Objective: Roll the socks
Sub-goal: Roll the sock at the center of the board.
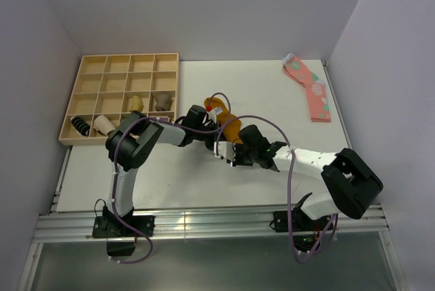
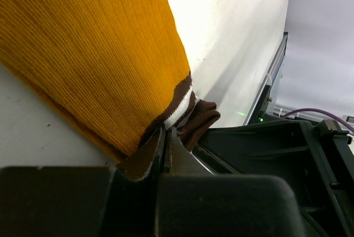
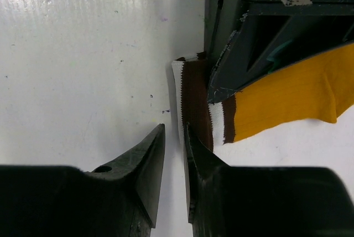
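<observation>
Currently I have both grippers meeting over the middle of the tabletop [image 1: 170,175], well apart from every edge. Bare white surface shows on all sides of them, widest toward the near edge. A tray [image 1: 75,138] sits at the far-left corner and a pink sock [image 1: 314,90] lies by the far-right corner, both well away from the work.

The sock [image 1: 230,126] lies at the centre, just beyond the grippers. It is ribbed mustard-orange knit, spread flat, and its dark brown cuff [image 3: 194,98] has thin white stripes. My left gripper [image 2: 166,133] is clenched on that cuff, bunching the brown fabric between its jaws. My right gripper [image 3: 175,133] is released, with its jaws a little apart low over the tabletop. The cuff's white edge is right at its fingertips, and I see nothing pinched.
</observation>
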Robot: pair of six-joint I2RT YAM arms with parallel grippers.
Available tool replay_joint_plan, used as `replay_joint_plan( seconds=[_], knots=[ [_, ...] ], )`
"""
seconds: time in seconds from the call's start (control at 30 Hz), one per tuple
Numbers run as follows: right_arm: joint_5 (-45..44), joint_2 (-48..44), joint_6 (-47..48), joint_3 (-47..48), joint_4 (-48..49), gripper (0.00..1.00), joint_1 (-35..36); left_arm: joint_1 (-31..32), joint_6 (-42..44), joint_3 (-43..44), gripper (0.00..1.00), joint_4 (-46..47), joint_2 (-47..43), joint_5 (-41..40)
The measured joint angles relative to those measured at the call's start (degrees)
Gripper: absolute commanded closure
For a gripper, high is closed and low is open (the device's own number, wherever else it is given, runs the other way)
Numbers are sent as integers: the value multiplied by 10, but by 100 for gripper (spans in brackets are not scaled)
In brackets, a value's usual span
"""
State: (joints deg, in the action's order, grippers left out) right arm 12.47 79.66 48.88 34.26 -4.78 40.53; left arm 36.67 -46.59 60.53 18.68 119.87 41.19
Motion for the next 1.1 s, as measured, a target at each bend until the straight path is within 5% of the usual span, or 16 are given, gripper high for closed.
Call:
replay_joint_plan(
  seconds=[0.47, 0.73, 0.97, 1.1],
  knots=[
    [-18, 34, 26, 4, 21, 73, 6, -5, 12, -1, 100, -10, 2, 26],
    [-24, 43, 47, 15, 16, 65, 9, -13, 15, -1, 100, 0, 12, 54],
    [-25, 52, 48, 31, 0, 93, 10, -14, 15, -3, 100, 3, 13, 62],
    [-19, 61, 37, 54, -31, 98, 10, -16, 15, -6, 100, 7, 13, 68]
  ],
)
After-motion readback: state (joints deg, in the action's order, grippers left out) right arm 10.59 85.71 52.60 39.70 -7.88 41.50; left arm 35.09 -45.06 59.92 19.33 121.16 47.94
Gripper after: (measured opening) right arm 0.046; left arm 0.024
